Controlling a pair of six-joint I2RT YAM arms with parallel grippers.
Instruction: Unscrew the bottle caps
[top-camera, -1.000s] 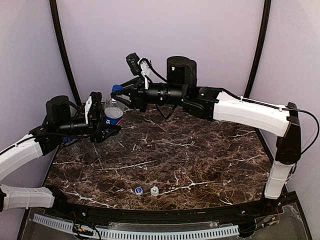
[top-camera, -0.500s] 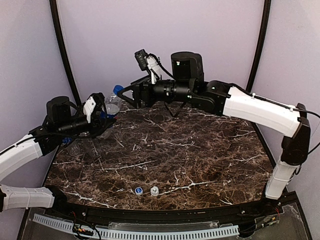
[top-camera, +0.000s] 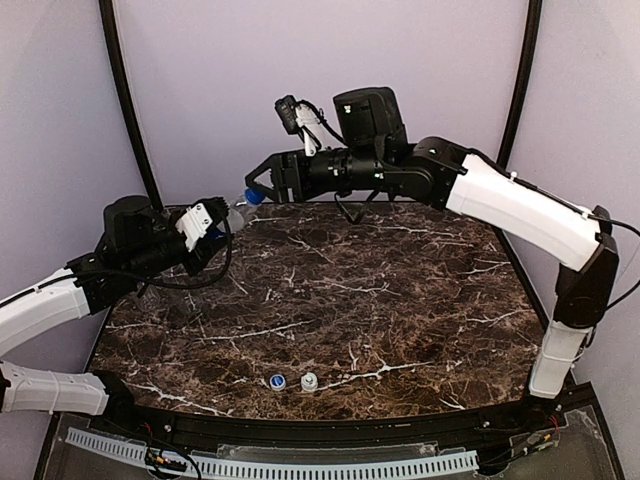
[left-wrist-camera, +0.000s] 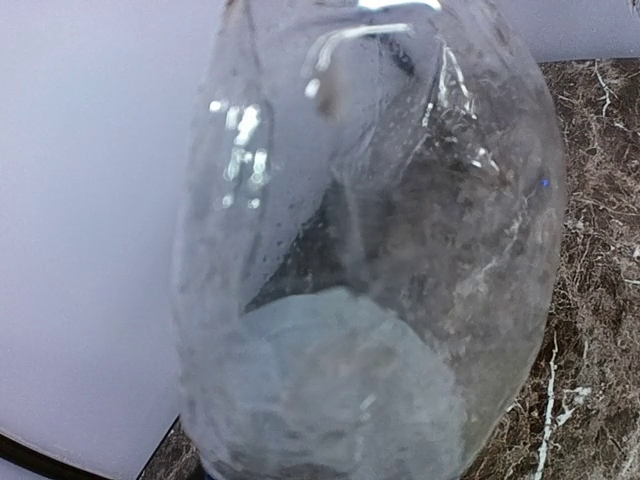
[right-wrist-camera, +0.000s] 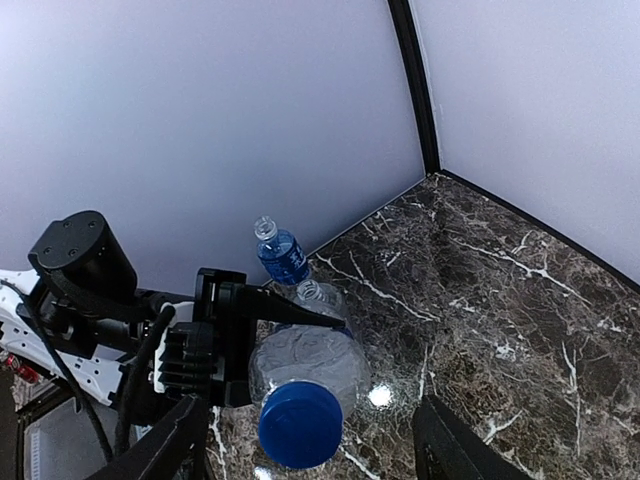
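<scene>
The left claw (top-camera: 222, 222) is clamped on the body of a clear bottle (top-camera: 238, 210) and holds it in the air above the far left part of the marble table (top-camera: 400, 320). The bottle is tilted almost to lying, and its capped end points to the right, towards the right claw (right-wrist-camera: 310, 405). In the left wrist view the transparent wall of this bottle fills nearly the whole picture, so the fingers there cannot be seen. The plain blue cap (right-wrist-camera: 300, 425) sits on the neck of the held bottle. In the right wrist view it lies between the two fingers (right-wrist-camera: 180, 440) of the right claw, somewhat nearer to the finger on the left side of that picture. These fingers stand wide apart, one on each side of the cap, and neither touches it, with a visible gap on both sides. From the top view the right arm reaches across the far side of the table, and its claw is just beside the cap. Behind the left arm, in the far left corner, two other bottles stand upright with open necks: a bottle with blue label (right-wrist-camera: 280, 258) and a smaller clear bottle (right-wrist-camera: 318, 297) just in front of it. Near the near edge of the table lie two loose caps, the blue cap with white top (top-camera: 276, 381) and the white cap (top-camera: 309, 381), just beside each other, well apart from both claws.
</scene>
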